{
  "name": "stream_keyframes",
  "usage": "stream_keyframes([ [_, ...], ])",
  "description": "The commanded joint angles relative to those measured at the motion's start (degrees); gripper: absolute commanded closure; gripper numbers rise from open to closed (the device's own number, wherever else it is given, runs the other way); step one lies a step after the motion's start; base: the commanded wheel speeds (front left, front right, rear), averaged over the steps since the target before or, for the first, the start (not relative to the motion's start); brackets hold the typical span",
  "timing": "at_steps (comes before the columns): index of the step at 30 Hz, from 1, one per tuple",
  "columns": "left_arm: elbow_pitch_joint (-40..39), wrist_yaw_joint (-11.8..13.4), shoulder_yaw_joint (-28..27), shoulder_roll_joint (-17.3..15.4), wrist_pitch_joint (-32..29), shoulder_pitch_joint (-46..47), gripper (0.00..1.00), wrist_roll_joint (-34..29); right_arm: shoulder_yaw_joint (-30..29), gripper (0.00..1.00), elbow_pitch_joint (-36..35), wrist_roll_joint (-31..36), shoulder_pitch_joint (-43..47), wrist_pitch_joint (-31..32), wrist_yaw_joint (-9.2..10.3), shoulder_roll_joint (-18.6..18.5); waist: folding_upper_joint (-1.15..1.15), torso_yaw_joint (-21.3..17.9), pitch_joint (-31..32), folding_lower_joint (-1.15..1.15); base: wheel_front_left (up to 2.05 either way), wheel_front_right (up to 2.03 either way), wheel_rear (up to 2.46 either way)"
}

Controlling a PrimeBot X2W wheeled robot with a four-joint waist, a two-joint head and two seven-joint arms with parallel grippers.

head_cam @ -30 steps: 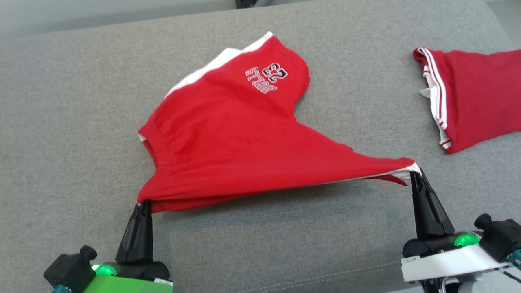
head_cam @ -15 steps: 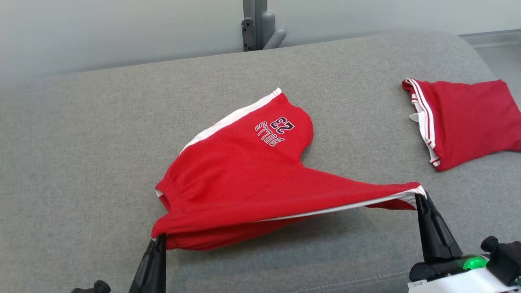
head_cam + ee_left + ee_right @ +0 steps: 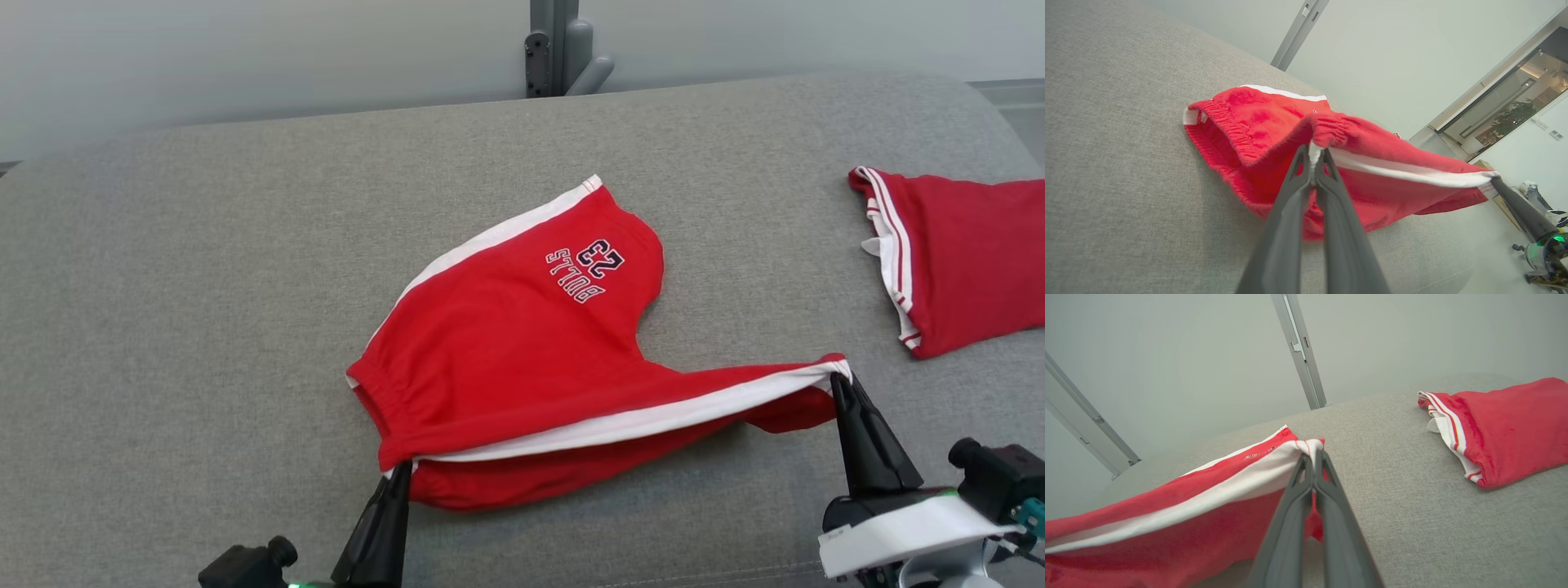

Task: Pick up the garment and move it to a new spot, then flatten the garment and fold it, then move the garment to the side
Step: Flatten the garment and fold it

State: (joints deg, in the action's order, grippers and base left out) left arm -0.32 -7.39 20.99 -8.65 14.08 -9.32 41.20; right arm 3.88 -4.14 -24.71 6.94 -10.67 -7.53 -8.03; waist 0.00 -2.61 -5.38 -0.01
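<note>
Nearest the robot, the left hand [image 3: 400,474] is clamping the waistband corner of the red cotton shorts with white side stripes [image 3: 506,351], its fingers pressed together on the cloth. The right hand [image 3: 838,382] is pinching the hem end of the same stripe, likewise closed on fabric. The held edge is running taut left to right between them, lifted off the grey upholstered cushion [image 3: 163,286]. The remaining cloth is lying beyond both hands. A second red folded garment [image 3: 963,253] is lying farther right, well apart.

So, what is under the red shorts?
Under the lifted front edge of the red shorts, shadowed grey cushion shows. Whatever lies beneath the flat rear part is covered.
</note>
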Motion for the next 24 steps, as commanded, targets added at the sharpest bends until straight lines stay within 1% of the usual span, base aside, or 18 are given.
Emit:
stream_keyframes([
  [1,0.15,-0.11,0.97,0.07,-0.36,2.15,1.0,0.99,-0.3,1.0,1.21,-0.24,-2.07,0.25,0.09,-0.72,0.0,1.39,-0.92,0.01,0.0,0.0,0.0],
  [5,0.72,-0.11,2.25,0.08,-1.09,5.13,1.0,2.61,-0.17,1.0,3.57,-0.24,-5.46,1.03,0.09,-1.62,0.0,2.68,-1.9,0.01,0.0,0.0,0.0],
  [9,2.4,-0.11,3.45,0.64,-1.91,9.45,1.0,4.35,0.85,1.0,6.96,0.22,-11.04,1.99,0.09,-3.64,0.0,4.3,-3.63,0.01,0.0,0.0,0.0],
  [13,6.15,0.25,2.53,1.8,-2.59,13.56,1.0,5.9,2.66,1.0,10.84,0.41,-17.44,3.39,0.09,-5.99,0.0,5.58,-5.4,0.01,0.0,0.0,0.0],
  [18,11.47,1.51,1.19,3.5,-2.67,19.15,1.0,7.88,6.07,1.0,16.93,0.52,-26.71,5.17,0.09,-8.75,0.0,7.15,-7.42,0.01,0.0,0.0,0.0],
  [24,17.75,3.05,0.76,4.91,-3.91,26.14,1.0,10.7,11.56,1.0,25.15,-1.01,-38.02,7.64,0.09,-11.04,0.0,9.13,-10.26,0.01,0.0,0.0,0.0],
])
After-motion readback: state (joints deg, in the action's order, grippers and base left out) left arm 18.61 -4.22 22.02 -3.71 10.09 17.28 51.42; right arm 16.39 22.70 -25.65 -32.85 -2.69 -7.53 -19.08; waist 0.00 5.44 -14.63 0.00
